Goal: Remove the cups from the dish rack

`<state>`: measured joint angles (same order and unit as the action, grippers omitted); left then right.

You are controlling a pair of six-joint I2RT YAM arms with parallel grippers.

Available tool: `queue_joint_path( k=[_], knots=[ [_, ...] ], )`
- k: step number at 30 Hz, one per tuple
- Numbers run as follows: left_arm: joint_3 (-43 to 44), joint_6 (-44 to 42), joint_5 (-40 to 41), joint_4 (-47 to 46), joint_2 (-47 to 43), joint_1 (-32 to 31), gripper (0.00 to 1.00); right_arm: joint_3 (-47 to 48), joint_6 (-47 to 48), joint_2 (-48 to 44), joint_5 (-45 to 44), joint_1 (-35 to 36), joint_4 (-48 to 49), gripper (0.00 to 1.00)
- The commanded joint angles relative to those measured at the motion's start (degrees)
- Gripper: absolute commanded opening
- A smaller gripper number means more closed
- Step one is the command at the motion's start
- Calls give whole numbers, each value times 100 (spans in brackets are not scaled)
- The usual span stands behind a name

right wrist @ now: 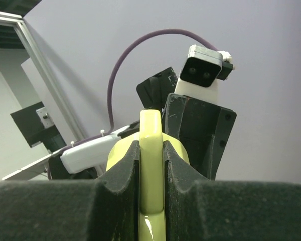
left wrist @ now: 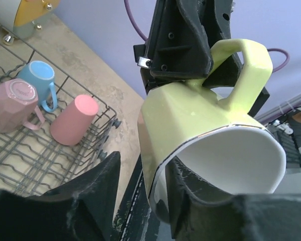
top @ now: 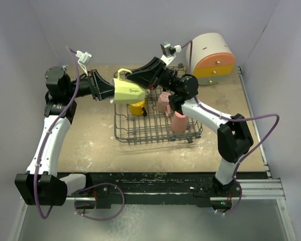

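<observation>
Two arms share one yellow-green mug [top: 128,93] from the sides: it hangs in the air over the left edge of the dish rack [top: 140,134], off the tabletop [top: 90,145], between the left gripper [top: 106,90] and the right gripper [top: 133,78]. At the left wrist we see its jaws spread astride the mug's wall, one finger [left wrist: 200,206] inside the mouth, a gap outside. At the right wrist the jaws pinch the handle [right wrist: 151,160]. We judge it stiff, glazed, slippery, breakable; the wall offers the surer hold.

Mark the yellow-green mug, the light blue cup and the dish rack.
yellow-green mug [left wrist: 185,120]: left wrist view, side wall.
light blue cup [left wrist: 41,74]: left wrist view, round end.
dish rack [top: 140,131]: top view, front wires.
</observation>
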<state>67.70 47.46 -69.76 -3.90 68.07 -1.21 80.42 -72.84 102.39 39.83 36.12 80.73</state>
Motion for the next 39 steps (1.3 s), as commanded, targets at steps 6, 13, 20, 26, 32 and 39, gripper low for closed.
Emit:
queue_joint_path(
  k=[6,13,20,26,32,39],
  knots=[
    [76,-208,41,209,-34,-15,2,165,220,-175,-470,116,477,0],
    [1809,-3747,1275,4399,420,28,0,-303,1053,-693,-235,-239,-959,85],
    [3547,-6948,3583,6825,1514,1009,0,-540,3212,-1847,-882,-718,-4646,100],
    [4281,-7977,5219,7039,2679,2073,0,-360,4411,-2600,-2083,-941,-7171,100],
    [4385,-7354,5685,6480,3682,2371,0,-188,4651,-2903,-3117,-949,-8512,100],
    [4928,-6474,6037,5981,4868,2196,0,-495,4884,-3307,-3741,-950,-9150,100]
  ],
)
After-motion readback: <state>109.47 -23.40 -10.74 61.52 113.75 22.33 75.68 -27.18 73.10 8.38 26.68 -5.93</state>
